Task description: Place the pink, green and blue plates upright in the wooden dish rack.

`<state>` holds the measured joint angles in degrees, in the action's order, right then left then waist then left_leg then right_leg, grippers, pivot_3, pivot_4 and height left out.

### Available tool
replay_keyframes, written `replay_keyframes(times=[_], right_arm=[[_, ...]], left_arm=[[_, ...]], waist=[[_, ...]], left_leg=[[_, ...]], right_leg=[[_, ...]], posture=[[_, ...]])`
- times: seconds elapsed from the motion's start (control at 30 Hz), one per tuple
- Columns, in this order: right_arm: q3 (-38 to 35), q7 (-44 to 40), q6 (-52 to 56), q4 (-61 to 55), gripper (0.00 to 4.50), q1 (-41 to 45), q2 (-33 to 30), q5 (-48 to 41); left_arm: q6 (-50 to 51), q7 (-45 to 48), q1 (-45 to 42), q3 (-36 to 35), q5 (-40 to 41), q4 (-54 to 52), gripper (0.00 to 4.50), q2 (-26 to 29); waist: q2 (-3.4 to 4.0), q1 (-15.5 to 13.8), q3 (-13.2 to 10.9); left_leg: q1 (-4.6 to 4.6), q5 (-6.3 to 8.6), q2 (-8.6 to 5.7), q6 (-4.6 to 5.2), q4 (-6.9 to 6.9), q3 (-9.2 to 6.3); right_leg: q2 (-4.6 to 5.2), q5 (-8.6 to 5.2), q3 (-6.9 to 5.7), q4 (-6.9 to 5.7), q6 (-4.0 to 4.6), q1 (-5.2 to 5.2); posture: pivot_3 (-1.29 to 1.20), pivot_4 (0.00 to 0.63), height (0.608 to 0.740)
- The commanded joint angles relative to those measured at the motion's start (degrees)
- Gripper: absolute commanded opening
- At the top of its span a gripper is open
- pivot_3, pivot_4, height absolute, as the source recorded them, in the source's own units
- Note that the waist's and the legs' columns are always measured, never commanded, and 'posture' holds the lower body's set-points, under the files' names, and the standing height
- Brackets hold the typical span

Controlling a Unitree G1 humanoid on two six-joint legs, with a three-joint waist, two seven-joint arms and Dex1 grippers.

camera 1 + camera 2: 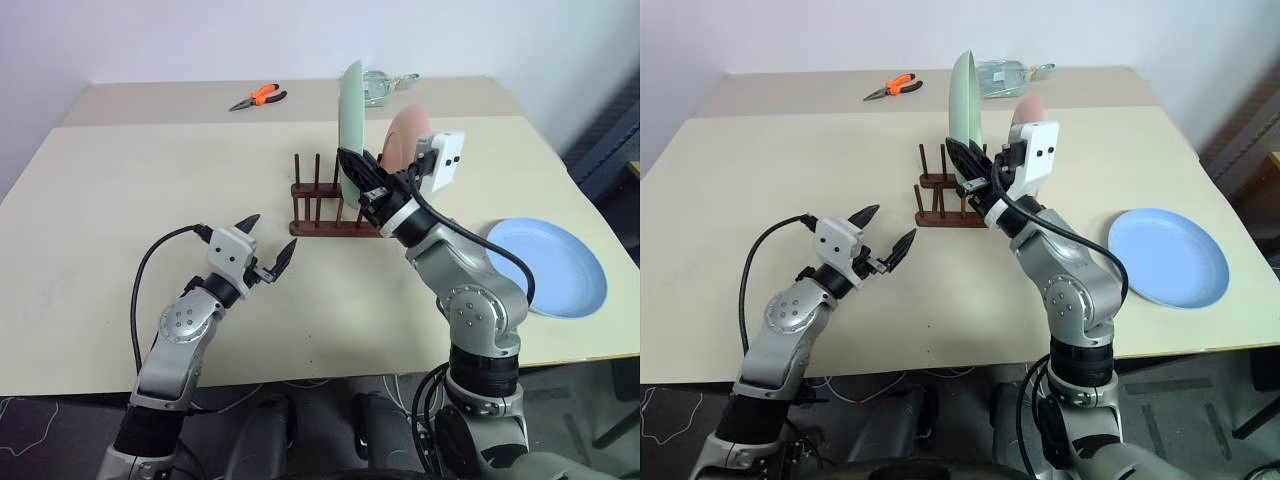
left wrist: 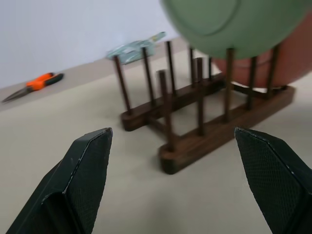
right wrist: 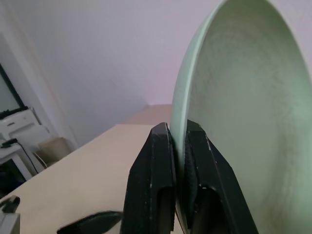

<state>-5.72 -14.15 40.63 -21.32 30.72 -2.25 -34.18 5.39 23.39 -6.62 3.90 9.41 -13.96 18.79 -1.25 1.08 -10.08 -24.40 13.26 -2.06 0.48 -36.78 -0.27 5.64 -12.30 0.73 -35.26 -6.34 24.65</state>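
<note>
My right gripper (image 1: pixel 352 165) is shut on the lower rim of the green plate (image 1: pixel 352 100), holding it upright on edge just over the wooden dish rack (image 1: pixel 312 212). In the right wrist view both fingers (image 3: pixel 151 161) pinch that rim. The plate's bottom edge hangs among the peg tops, above the rails (image 2: pixel 214 131). Behind it the pink plate (image 1: pixel 406 135) stands upright at the rack's right end. On the table to the right lies the blue plate (image 1: pixel 550 266), flat. My left gripper (image 1: pixel 270 236) is open and holds nothing, low over the table in front of the rack's left end.
Orange-handled pliers (image 1: pixel 259 96) lie at the table's far left. A clear glass item (image 1: pixel 380 84) lies at the far edge behind the plates. The blue plate sits near the table's right edge (image 1: pixel 620 300).
</note>
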Motion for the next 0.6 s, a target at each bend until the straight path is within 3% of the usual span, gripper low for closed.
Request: replay_keyframes(times=[0.03,0.1,0.13,0.2,0.37,0.6], right_arm=[[-1.98,0.56,1.36,2.93,0.0,3.18,-0.9,-2.29],[-2.26,0.01,1.88,4.41,0.0,4.16,-1.89,-2.58],[-2.39,-0.16,2.02,5.03,0.35,4.57,-2.29,-2.7],[-2.21,-0.71,1.96,5.8,1.13,5.24,-3.24,-2.34],[2.24,-3.26,-3.32,5.45,3.65,6.57,-8.42,4.8],[6.42,-8.35,-12.8,3.56,3.65,7.78,-18.34,14.95]], left_arm=[[0.2,1.06,0.21,0.43,0.34,-2.78,4.12,0.02],[0.35,1.32,0.15,0.31,0.2,-2.75,4.12,-0.09],[0.39,1.43,0.14,0.27,0.15,-2.73,4.15,-0.13],[0.45,1.76,0.12,0.31,-0.07,-2.76,4.16,-0.05],[0.44,2.53,0.25,0.71,-0.38,-2.76,4.16,-0.05],[0.53,3.16,0.05,0.87,-0.31,-2.47,4.16,-0.11]], waist=[[0.06,-0.05,0.0],[0.07,-0.15,-0.01],[0.08,-0.14,-0.01],[0.08,-0.16,-0.01],[0.1,-0.2,-0.02],[0.1,-0.35,-0.03]], left_leg=[[0.0,0.0,0.0,0.0,0.0,0.0],[0.0,-0.01,0.0,0.01,0.0,0.0],[-0.01,-0.01,0.0,0.02,0.0,0.01],[-0.01,-0.01,0.0,0.02,0.0,0.03],[-0.02,-0.02,-0.01,0.03,-0.02,0.06],[-0.02,-0.02,-0.03,0.05,-0.09,0.07]], right_leg=[[-0.01,0.0,0.0,0.0,0.0,0.0],[-0.01,0.0,-0.02,0.01,0.0,0.0],[-0.01,0.0,-0.02,0.01,0.0,0.0],[-0.02,0.0,-0.02,0.02,0.0,0.0],[-0.04,0.0,-0.03,0.01,0.0,0.0],[-0.12,-0.01,-0.06,0.02,-0.02,-0.05]], posture=[[0.0,0.15,0.738],[0.0,0.15,0.738],[0.0,0.15,0.738],[0.0,0.15,0.738],[0.0,0.15,0.738],[0.0,0.15,0.738]])
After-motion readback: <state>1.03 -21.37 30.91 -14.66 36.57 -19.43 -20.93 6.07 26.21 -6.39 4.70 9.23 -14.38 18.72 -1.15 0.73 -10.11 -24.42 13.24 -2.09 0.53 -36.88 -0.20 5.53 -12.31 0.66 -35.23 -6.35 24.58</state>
